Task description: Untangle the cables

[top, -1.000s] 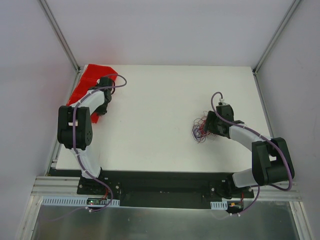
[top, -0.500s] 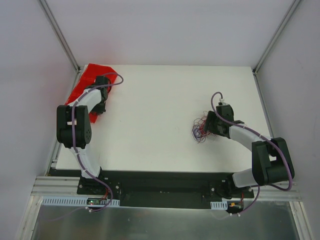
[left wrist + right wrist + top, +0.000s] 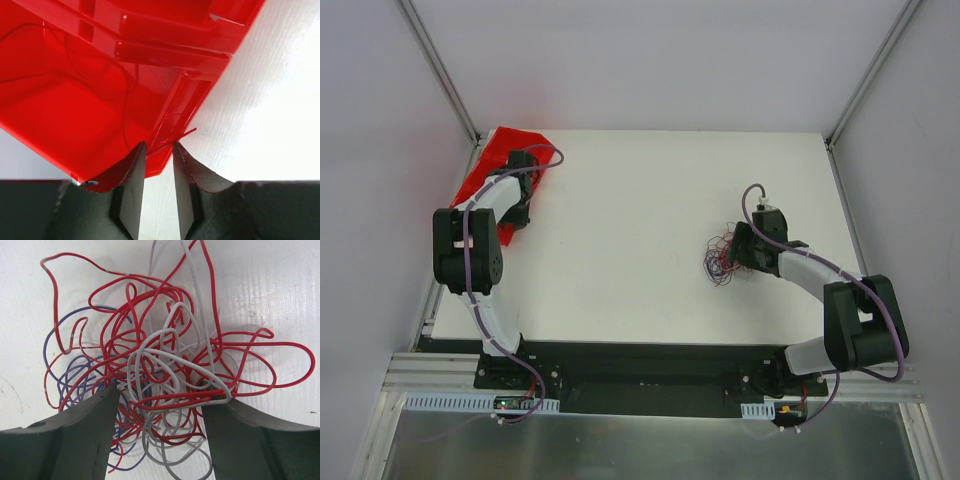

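The cables lie in one tangle of red, purple and pale grey loops on the white table, right of centre. My right gripper is open wide and straddles the tangle, with several loops between its fingers. In the top view it sits at the tangle's right side. My left gripper hovers at the corner of a red bin at the far left. Its jaws stand a little apart. One thin red cable crosses just beyond its tips, and I cannot tell if it touches them.
The red bin sits at the table's far left corner, partly over the edge. Grey walls and metal posts close in the table on three sides. The arm bases are bolted to a black rail at the near edge.
The left arm has shifted slightly toward the bin at the far left. The right arm and the tangle have not moved.
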